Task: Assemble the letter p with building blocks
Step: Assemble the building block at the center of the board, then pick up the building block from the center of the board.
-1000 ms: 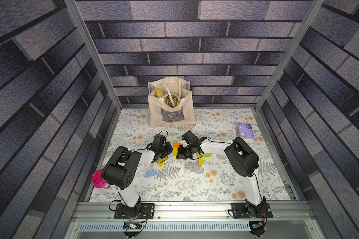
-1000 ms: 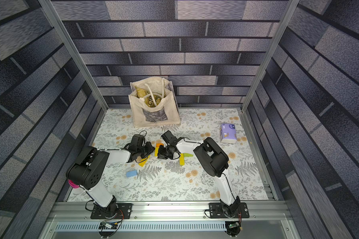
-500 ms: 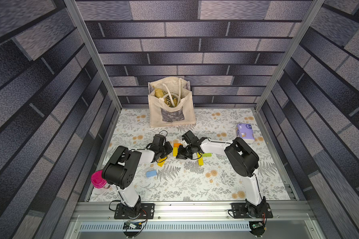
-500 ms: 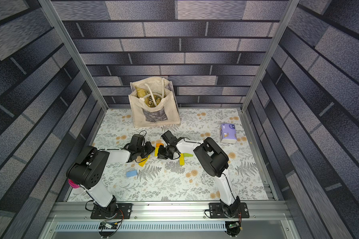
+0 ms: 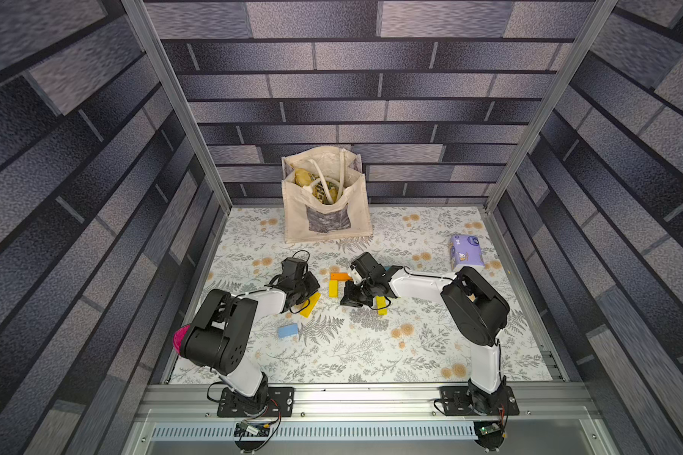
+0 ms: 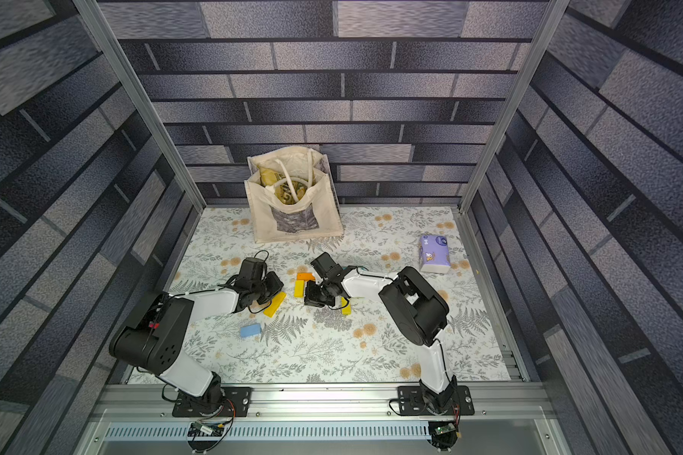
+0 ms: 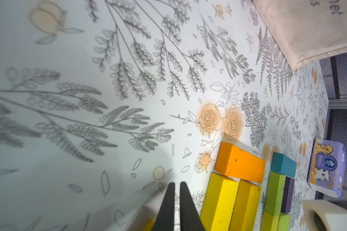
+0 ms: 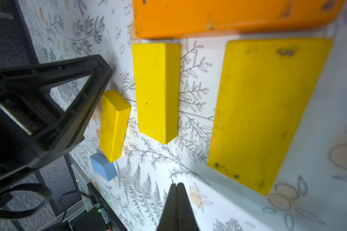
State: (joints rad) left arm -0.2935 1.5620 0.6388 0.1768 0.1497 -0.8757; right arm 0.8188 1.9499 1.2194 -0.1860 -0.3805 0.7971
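Note:
The building blocks lie mid-table between my arms. An orange block [image 5: 340, 276] and a yellow block [image 5: 334, 288] form a corner. A long yellow block [image 5: 310, 305] lies beside my left gripper [image 5: 312, 292], whose jaws stand a narrow gap apart with nothing between them [image 7: 176, 183]. The left wrist view also shows teal [image 7: 283, 165], lime green [image 7: 274, 193] and purple [image 7: 287, 195] blocks. My right gripper [image 5: 349, 300] is shut and empty [image 8: 176, 184], low over the cloth next to another yellow block [image 5: 381, 305]. A light blue block [image 5: 287, 331] lies apart, nearer the front.
A cream tote bag [image 5: 326, 205] stands at the back. A purple tissue pack [image 5: 466, 254] lies back right. A pink object [image 5: 179, 340] sits at the table's left edge behind the left arm. A metal rail [image 5: 351, 398] runs along the front.
The left jaws have parted a little. Both arms have moved a little, and the blocks stay where they were.

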